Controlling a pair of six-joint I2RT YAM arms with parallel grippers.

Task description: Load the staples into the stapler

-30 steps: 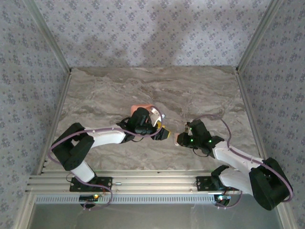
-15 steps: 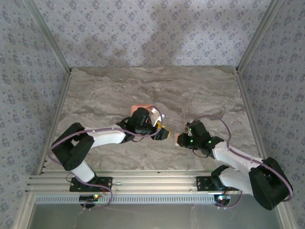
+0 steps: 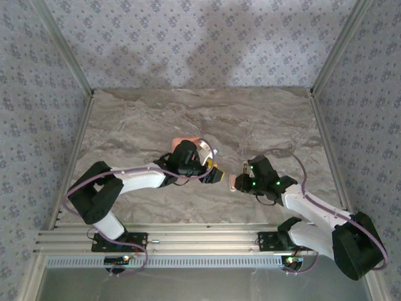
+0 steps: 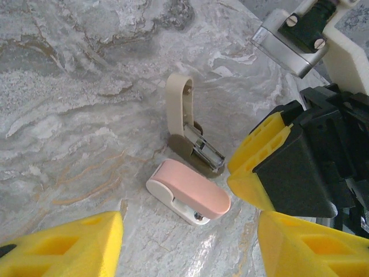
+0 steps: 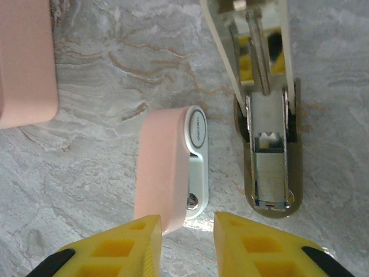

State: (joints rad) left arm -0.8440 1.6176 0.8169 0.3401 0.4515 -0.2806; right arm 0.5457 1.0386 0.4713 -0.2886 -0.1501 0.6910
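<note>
Left gripper [image 4: 189,248], as we see it, hangs with yellow fingers [image 4: 63,248] spread wide and empty, just short of the stapler [image 4: 187,193], which lies opened on the marble table [image 4: 69,86]. Right gripper [image 5: 187,239] holds its fingers [image 5: 115,251] apart too, with a narrower gap and nothing clamped, over the near end of a pink-and-white stapler [image 5: 167,173]. Just beside that one we find the beige stapler [image 4: 173,115], its metal channel [image 5: 268,167] facing up and one arm raised. Beyond the staplers, to their left, sits a salmon tray [image 5: 26,63].

A grey marbled desk [image 3: 156,119] fills the middle. Patterned bluish walls [image 3: 200,37] enclose three sides. Metal rails [image 3: 188,241] line the near edge.
</note>
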